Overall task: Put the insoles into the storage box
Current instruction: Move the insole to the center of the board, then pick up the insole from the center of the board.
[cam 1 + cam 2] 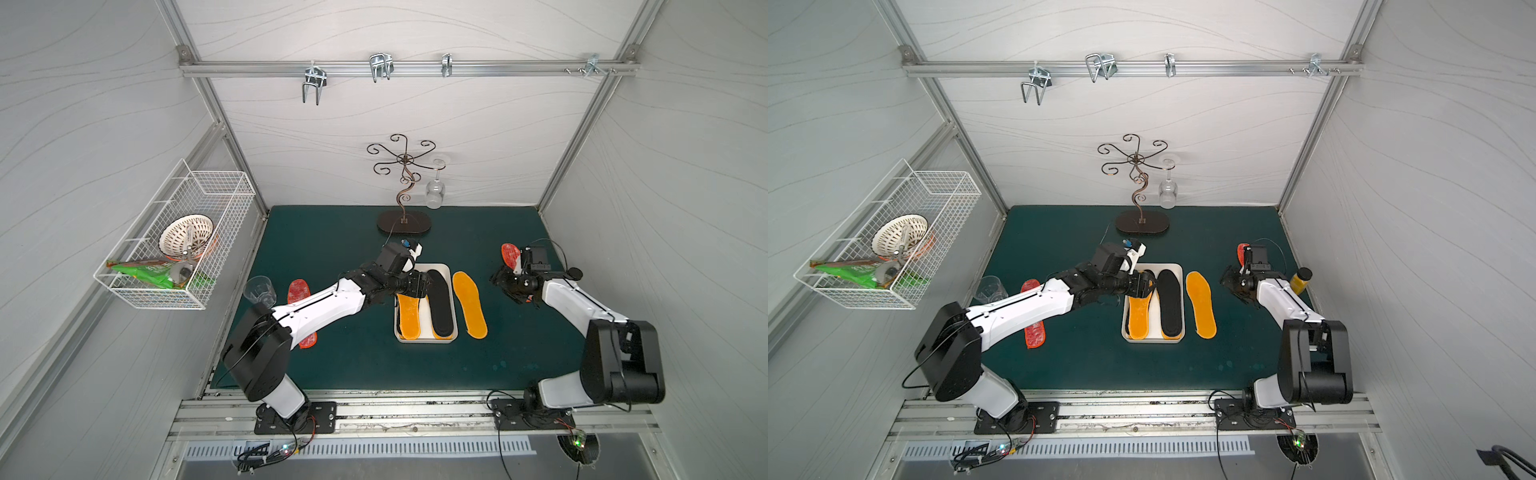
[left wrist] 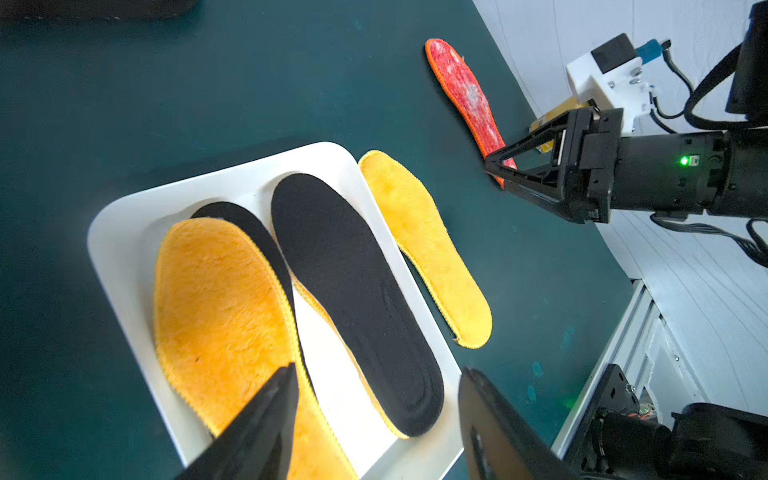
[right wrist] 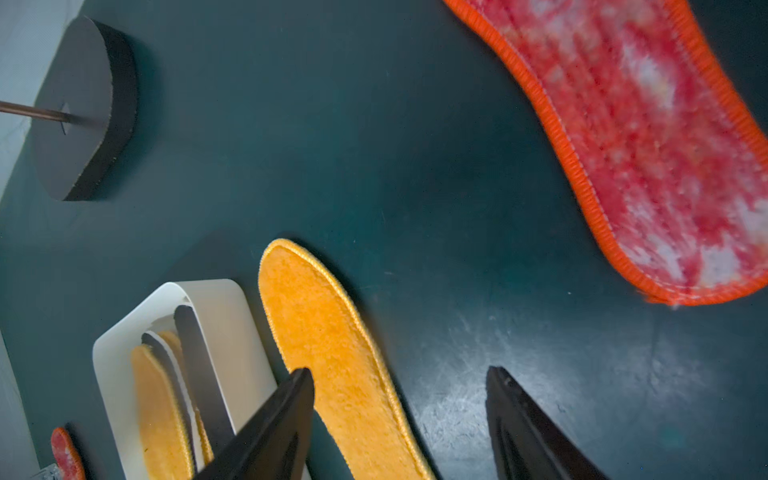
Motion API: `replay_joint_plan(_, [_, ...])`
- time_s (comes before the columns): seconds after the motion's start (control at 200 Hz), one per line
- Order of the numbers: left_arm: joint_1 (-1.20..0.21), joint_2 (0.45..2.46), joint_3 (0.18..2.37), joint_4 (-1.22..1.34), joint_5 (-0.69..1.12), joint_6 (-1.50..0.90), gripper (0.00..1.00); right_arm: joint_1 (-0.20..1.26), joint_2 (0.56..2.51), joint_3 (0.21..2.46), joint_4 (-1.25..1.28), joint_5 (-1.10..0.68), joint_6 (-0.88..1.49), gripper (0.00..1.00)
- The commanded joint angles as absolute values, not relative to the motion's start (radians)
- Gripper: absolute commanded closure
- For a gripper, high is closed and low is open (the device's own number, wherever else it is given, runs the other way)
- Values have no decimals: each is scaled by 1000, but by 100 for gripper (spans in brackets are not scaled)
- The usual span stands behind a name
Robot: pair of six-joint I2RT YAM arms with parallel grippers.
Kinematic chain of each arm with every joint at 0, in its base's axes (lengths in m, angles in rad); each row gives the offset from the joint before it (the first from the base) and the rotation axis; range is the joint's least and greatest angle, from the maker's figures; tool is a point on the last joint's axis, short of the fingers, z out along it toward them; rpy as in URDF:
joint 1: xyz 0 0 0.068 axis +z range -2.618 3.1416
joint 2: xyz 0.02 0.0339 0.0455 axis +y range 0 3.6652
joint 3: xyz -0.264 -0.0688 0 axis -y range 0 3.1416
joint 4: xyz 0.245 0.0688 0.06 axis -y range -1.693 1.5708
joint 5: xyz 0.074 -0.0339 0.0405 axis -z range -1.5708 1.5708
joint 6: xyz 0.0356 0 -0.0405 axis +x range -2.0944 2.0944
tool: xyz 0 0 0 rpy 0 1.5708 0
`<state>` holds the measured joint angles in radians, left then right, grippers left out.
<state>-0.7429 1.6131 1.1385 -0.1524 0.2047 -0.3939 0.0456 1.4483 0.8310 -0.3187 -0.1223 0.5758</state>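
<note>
Insoles [image 2: 224, 299], fuzzy orange and matte black, overlap in rounded storage box [image 2: 124, 232]; left claw [image 2: 378, 370], right claw [image 3: 399, 370] agape.

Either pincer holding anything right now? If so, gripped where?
Nothing held. Left pincer is open over the storage box; right pincer is open near the loose orange insole on the mat. Both gaps are empty.
</note>
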Motion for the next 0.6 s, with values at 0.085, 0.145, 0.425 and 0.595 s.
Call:
replay_joint_plan(0.085, [-752, 1687, 1232, -141, 249, -363, 34, 48, 1471, 782, -261, -156, 580, 32])
replay_joint_plan(0.145, [-752, 1705, 1249, -148, 248, -351, 34, 52, 1471, 776, -257, -148, 579, 32])
replay_joint_plan(0.425, [-749, 1807, 1331, -165, 268, -329, 34, 80, 1484, 785, -272, -130, 575, 33])
replay_joint_plan(0.595, [-721, 1834, 1331, -142, 297, -361, 34, 111, 1510, 785, -272, -122, 577, 35])
